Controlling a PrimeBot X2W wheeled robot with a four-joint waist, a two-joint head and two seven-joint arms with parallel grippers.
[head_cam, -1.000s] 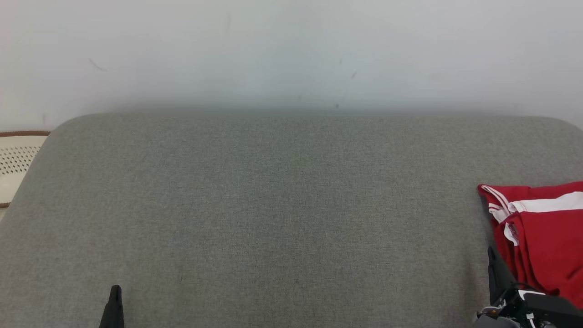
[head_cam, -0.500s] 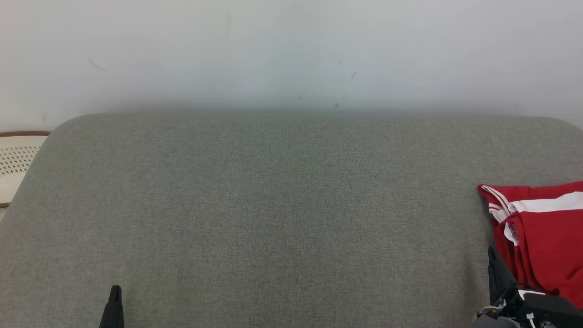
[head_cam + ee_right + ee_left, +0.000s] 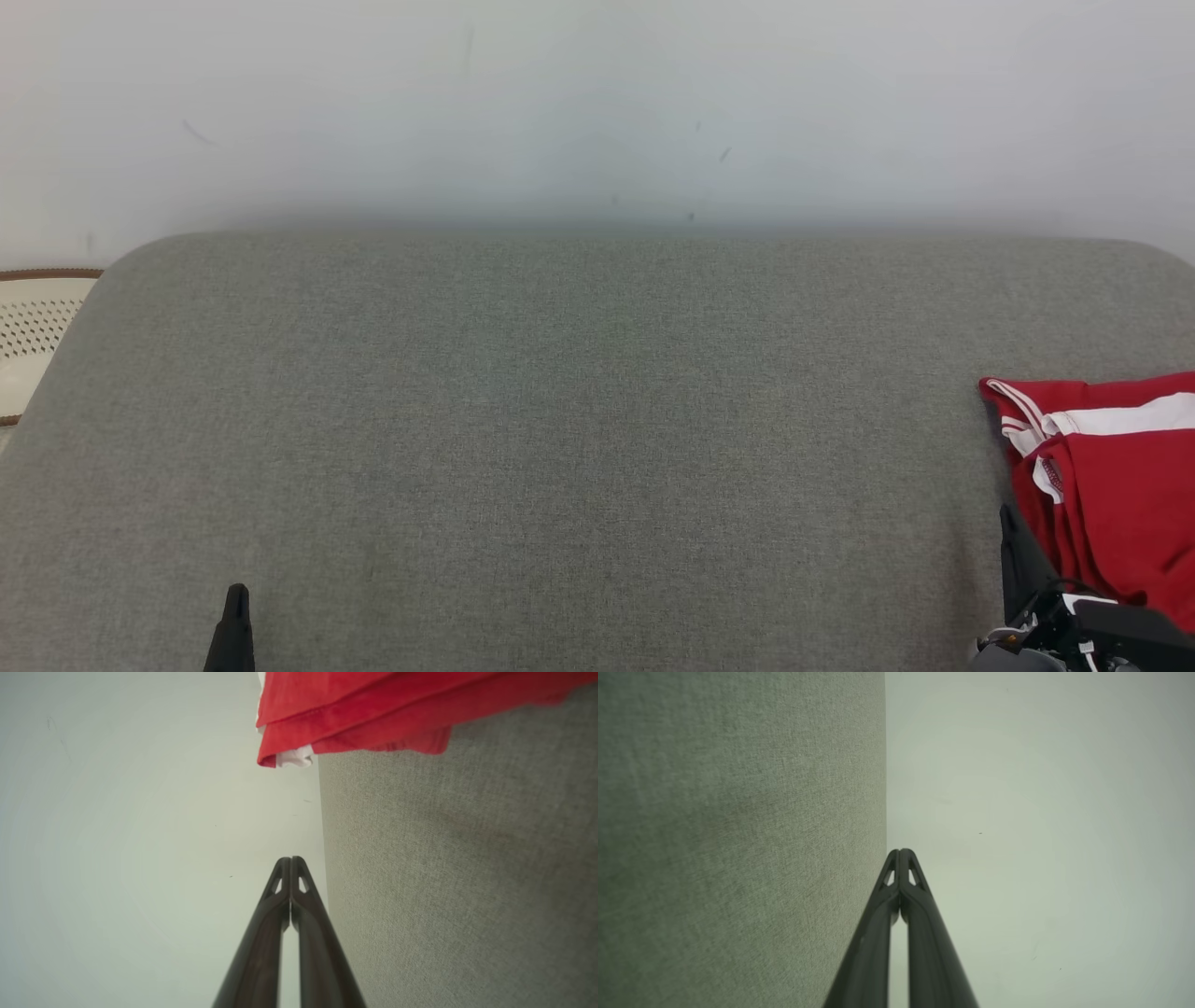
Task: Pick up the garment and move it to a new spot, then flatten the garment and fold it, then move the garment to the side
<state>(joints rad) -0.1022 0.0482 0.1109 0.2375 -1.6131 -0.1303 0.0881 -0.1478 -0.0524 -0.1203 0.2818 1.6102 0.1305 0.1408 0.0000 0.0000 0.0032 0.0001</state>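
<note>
A grey woven upholstered surface [image 3: 560, 448] meets a pale wall [image 3: 597, 103] at 12 o'clock. The red, white-striped garment [image 3: 1111, 485] lies on it at 4 o'clock. A cream perforated object [image 3: 33, 327] sits at 9 o'clock. The left gripper [image 3: 900, 851] and right gripper [image 3: 290, 859] are both clenched and empty.

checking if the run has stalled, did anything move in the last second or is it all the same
Nothing visibly changed. The red garment lies at the right end of the grey cushion as before. The left gripper and the right gripper are both shut on nothing and sit low at the near edge where they were.
</note>
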